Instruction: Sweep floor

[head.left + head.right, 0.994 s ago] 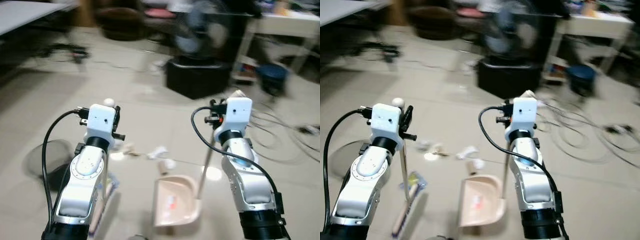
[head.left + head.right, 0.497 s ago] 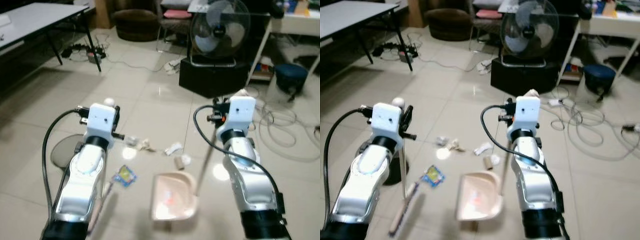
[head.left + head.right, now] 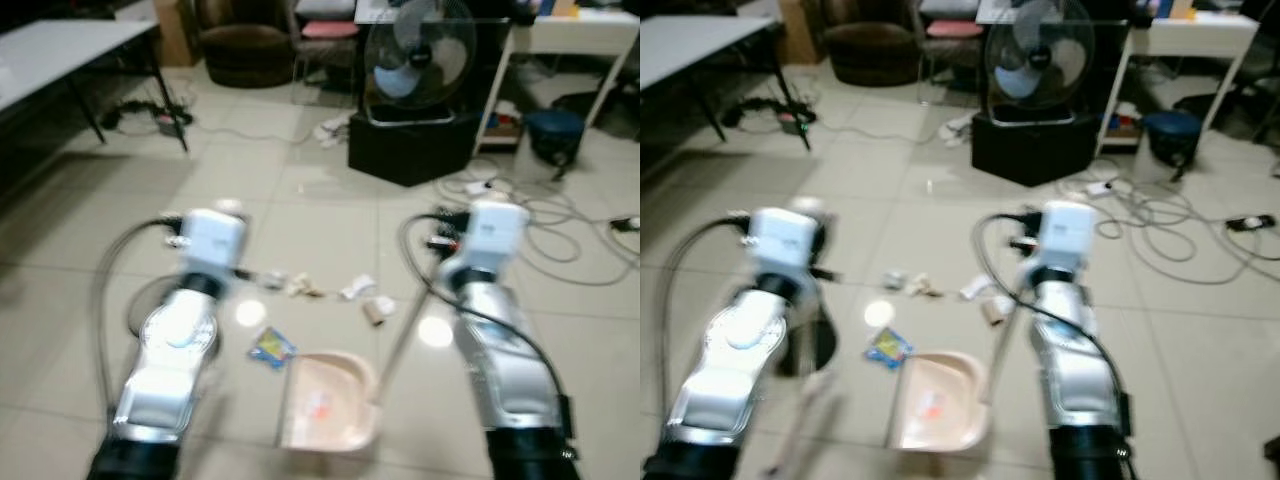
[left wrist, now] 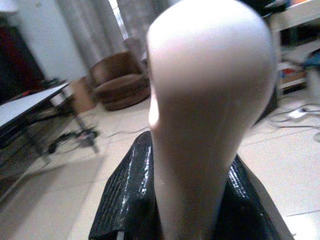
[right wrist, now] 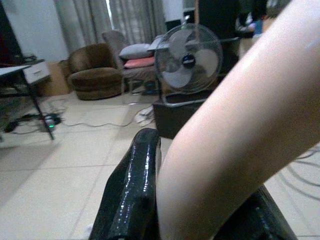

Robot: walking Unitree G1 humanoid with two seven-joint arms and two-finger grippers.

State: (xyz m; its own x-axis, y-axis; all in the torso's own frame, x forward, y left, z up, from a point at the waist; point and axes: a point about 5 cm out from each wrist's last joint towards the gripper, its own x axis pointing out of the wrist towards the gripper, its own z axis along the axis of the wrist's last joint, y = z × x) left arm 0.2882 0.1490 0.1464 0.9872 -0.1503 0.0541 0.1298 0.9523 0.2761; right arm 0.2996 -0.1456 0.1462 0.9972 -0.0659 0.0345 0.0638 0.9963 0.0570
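Observation:
My left gripper [image 4: 200,210] is shut on the cream rounded top of the broom handle [image 4: 207,100], which stands upright at my left; its black fingers [image 4: 125,200] clasp it. The broom's lower end [image 3: 805,420] shows blurred by my left arm. My right gripper [image 5: 200,205] is shut on the slanted pole of the pink dustpan [image 3: 325,405], which rests on the tiles between my arms. Just beyond the pan lie a blue wrapper [image 3: 270,346], crumpled paper [image 3: 300,288], a white scrap [image 3: 357,288] and a cardboard roll [image 3: 373,313].
A standing fan [image 3: 418,50] on a black box [image 3: 415,150] is ahead. Loose cables [image 3: 570,240] and a blue bin [image 3: 553,135] lie to the right. A table [image 3: 60,50] stands far left, a brown armchair [image 3: 245,45] behind. A dark round base [image 3: 145,305] sits by my left arm.
The whole picture has shifted and blurred as the camera moved. Both grippers keep their holds. The dustpan now sits a little closer to the blue wrapper.

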